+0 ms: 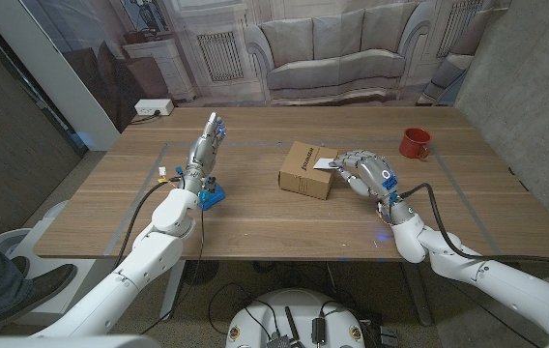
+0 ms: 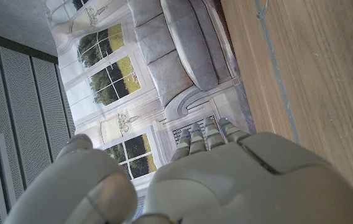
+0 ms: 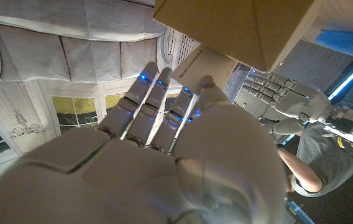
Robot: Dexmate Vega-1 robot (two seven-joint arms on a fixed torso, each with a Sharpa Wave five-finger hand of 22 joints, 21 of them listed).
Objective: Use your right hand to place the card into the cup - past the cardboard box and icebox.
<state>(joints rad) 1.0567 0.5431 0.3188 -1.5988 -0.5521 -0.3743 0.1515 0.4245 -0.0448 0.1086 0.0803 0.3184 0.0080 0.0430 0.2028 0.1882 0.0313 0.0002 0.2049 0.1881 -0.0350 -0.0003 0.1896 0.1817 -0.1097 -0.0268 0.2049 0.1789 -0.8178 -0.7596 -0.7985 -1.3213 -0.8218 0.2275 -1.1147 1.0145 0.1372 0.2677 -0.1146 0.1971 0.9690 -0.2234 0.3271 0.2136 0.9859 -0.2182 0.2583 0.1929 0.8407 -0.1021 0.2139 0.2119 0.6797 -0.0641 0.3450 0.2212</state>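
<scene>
Red cup (image 1: 414, 143), brown cardboard box (image 1: 306, 169), white card (image 1: 323, 163), wood-grain table (image 1: 255, 217), blue block (image 1: 211, 196)

High up, the head camera looks down over the whole wooden surface (image 1: 255, 222), both arms coming in from the bottom corners and a sofa backdrop (image 1: 342, 48) at the far end. The left wrist camera sits right behind the left hand (image 2: 226, 180), turned sideways, catching that same backdrop and a strip of the surface. The right wrist camera presses close behind the right hand (image 3: 164, 155), turned over, sharing the cardboard box (image 3: 251, 31) and the left hand with the head view.
</scene>
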